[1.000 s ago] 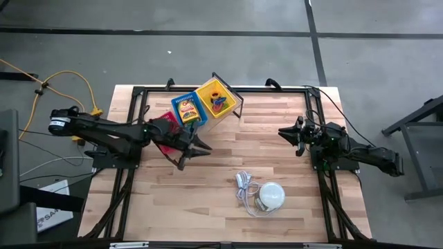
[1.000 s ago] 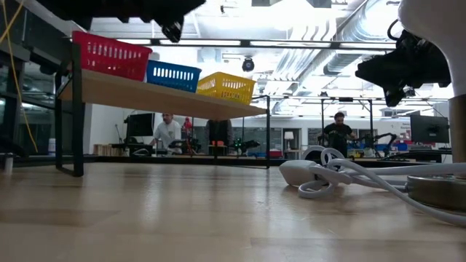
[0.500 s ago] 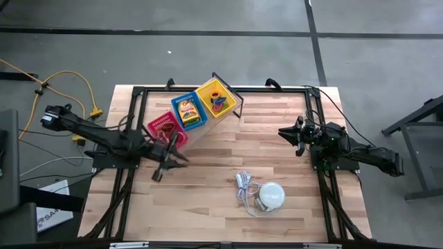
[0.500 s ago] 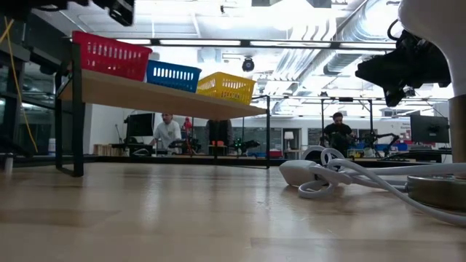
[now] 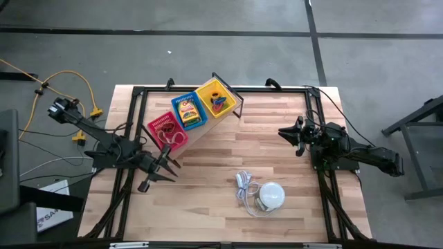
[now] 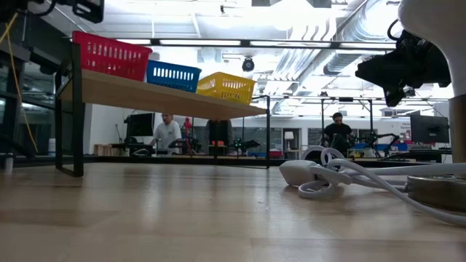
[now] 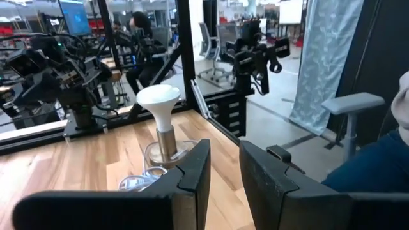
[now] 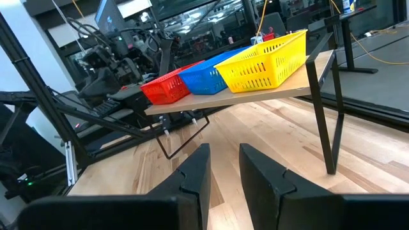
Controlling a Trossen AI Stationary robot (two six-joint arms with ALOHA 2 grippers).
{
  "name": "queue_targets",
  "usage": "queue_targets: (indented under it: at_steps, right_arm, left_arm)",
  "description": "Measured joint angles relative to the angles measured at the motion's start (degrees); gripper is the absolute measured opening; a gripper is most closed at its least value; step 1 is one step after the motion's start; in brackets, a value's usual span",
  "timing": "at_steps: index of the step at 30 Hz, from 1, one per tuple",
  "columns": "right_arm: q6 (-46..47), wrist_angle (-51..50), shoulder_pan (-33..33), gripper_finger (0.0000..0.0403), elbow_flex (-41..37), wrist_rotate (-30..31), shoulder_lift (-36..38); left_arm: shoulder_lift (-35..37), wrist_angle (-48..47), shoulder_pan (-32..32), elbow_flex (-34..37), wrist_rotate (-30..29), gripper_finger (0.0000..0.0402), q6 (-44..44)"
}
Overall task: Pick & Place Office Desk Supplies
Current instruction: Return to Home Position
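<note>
Three small baskets sit in a row on a raised wooden shelf (image 5: 234,109) at the table's far side. The red basket (image 5: 166,129) holds thin tan rubber bands, the blue basket (image 5: 189,111) a yellow-green printed packet, and the yellow basket (image 5: 218,99) small coloured clips. My left gripper (image 5: 168,164) hangs level over the table's left side, just near of the red basket; its fingers (image 7: 195,169) stand a little apart with nothing between them. My right gripper (image 5: 284,133) waits at the right, level, fingers slightly apart and empty, facing the shelf (image 8: 255,99).
A white dome lamp (image 5: 271,196) with a coiled white cord (image 5: 242,185) stands on the table near its front, right of centre. The shelf's black legs (image 8: 323,115) stand on the table. Bare wood lies between the two grippers. People show in the room beyond (image 6: 166,131).
My left gripper has drawn back from beside the shelf toward the table's left and near edges, sinking slightly and swinging about. It has uncovered the red basket. Its fingers carry nothing.
</note>
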State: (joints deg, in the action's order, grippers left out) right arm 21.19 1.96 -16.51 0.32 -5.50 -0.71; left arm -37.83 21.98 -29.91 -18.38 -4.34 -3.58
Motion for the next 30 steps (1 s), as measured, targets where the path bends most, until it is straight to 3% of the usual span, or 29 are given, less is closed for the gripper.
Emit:
queue_targets:
  at_steps: [10, 30]
  right_arm:
    - [0.00, 0.00, 0.02, 0.0070, 0.00, 0.02, 0.02]
    - [-0.02, 0.00, 0.00, 0.0070, 0.00, 0.00, 0.00]
  left_arm:
    - [2.21, 11.71, -3.28, 9.53, -0.15, 0.0079, 1.02]
    - [5.25, 12.39, -5.94, 11.18, -2.10, 0.0079, -1.16]
